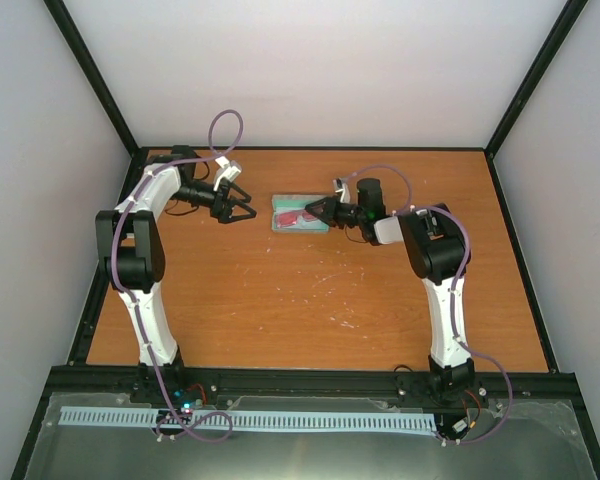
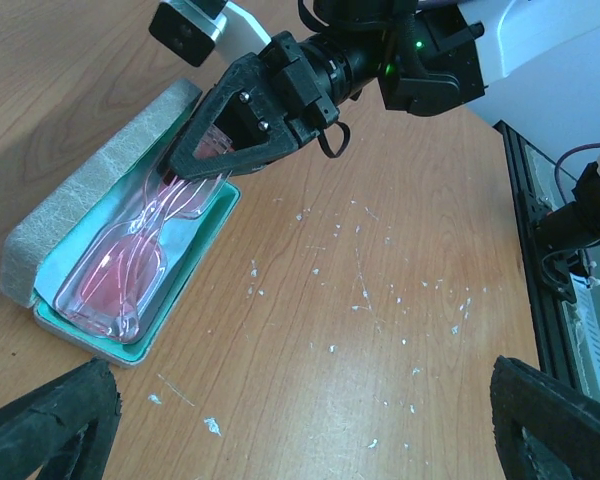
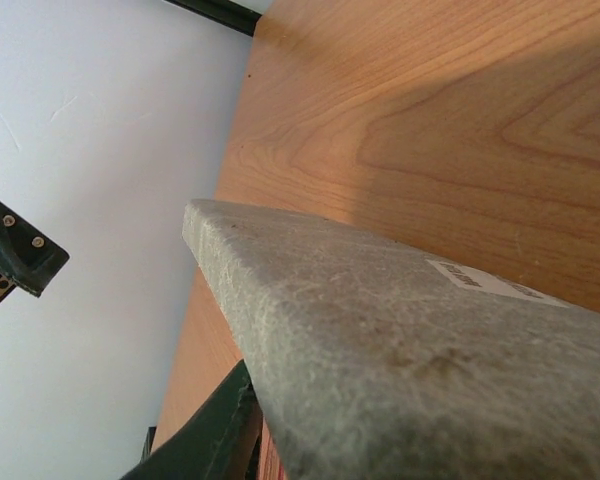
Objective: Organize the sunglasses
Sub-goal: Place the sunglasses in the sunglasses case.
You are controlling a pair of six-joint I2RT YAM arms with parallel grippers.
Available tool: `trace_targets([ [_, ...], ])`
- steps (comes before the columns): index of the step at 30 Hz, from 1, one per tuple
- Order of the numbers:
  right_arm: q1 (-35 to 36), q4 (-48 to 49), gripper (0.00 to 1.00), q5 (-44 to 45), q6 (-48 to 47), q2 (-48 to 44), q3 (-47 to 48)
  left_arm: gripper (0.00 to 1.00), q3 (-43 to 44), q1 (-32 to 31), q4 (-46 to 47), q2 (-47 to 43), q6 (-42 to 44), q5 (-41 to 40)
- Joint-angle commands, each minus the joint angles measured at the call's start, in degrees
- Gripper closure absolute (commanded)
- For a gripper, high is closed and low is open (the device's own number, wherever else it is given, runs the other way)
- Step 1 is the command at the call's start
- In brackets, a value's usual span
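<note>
The red-pink sunglasses [image 2: 120, 265] lie folded inside the open grey case [image 1: 300, 214], on its teal lining [image 2: 195, 250]. The case's grey lid [image 2: 100, 170] stands raised along the far side. My right gripper [image 1: 316, 210] is at the case's right end, and in the left wrist view its black fingers [image 2: 230, 110] are over the sunglasses. In the right wrist view the lid [image 3: 400, 350] fills the lower right of the frame, with one dark finger [image 3: 205, 440] beside it. My left gripper [image 1: 242, 208] hangs wide open and empty to the left of the case.
The wooden table [image 1: 310, 300] has small white flecks [image 2: 365, 300] on it. White walls and a black frame [image 1: 525, 260] enclose it. A black rail [image 2: 540, 290] runs along the table's edge in the left wrist view.
</note>
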Motion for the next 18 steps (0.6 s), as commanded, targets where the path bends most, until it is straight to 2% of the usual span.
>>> trace_targets([
  [1,1.1,-0.2,0.8,1.2,0.3,0.1,0.1,0.0,-0.8,0.7,1.3,-2.7,1.0,2.3],
  [14,1.0,-4.3,0.7,2.9,-2.3,-2.5,-2.4,0.0,-1.6,0.8,1.1,-3.0,1.7,2.6],
  [18,1.0,-4.7,0.6,2.8,-2.4,-2.8,-2.2,0.0,-1.6,0.8,1.1,-3.0,1.7,2.8],
])
